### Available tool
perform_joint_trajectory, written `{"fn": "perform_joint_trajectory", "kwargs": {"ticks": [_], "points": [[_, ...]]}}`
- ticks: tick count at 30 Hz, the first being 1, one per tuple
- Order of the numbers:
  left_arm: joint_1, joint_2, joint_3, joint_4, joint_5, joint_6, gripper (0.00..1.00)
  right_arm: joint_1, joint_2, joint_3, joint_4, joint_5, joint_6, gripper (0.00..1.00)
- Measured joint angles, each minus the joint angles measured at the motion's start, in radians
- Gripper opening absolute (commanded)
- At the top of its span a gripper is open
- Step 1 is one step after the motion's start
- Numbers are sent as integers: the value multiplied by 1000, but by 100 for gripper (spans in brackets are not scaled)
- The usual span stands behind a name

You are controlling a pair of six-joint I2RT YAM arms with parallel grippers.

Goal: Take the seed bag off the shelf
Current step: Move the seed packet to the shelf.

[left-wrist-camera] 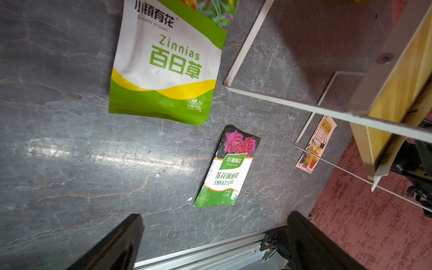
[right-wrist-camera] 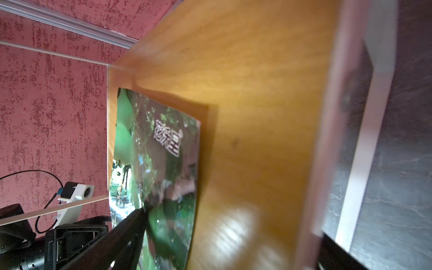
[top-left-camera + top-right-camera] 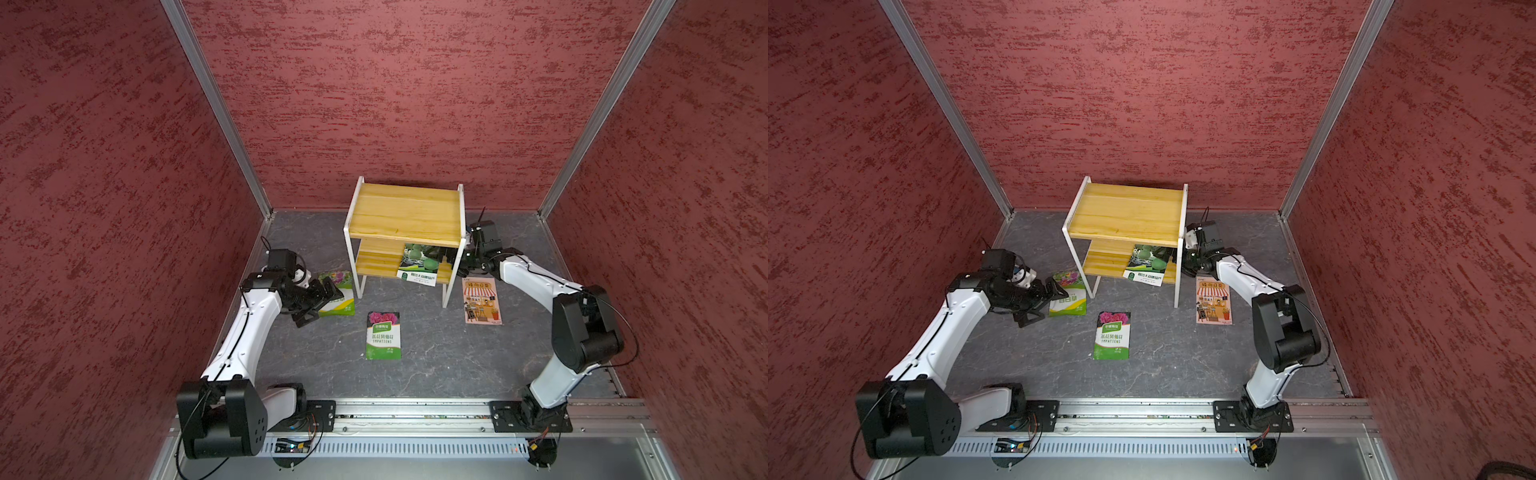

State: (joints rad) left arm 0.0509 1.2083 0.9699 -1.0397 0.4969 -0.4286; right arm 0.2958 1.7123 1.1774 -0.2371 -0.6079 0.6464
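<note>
Top view: seed bag (image 3: 422, 262) lengthwise front-to-back on shelf (image 3: 405, 208), white end frontward.

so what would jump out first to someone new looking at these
The white-framed shelf near the back wall stands out, a dark green seed bag jutting off its lower board. The right gripper reaches in, open, at the shelf's right side; the left gripper, also open, hangs by a zinnia packet on the table.

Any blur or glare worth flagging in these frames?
Right wrist view: the shelf board is smeared soft, with a glare patch; the seed bag reads clearer. Left wrist view: sharp, a glare streak on the table. Both top views: crisp.
</note>
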Motion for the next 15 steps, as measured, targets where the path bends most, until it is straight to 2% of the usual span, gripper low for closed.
{"fn": "perform_joint_trajectory", "kwargs": {"ticks": [15], "points": [[1,1,0,0,0,1,100,13,-32,-5,-32,28,12,98]]}}
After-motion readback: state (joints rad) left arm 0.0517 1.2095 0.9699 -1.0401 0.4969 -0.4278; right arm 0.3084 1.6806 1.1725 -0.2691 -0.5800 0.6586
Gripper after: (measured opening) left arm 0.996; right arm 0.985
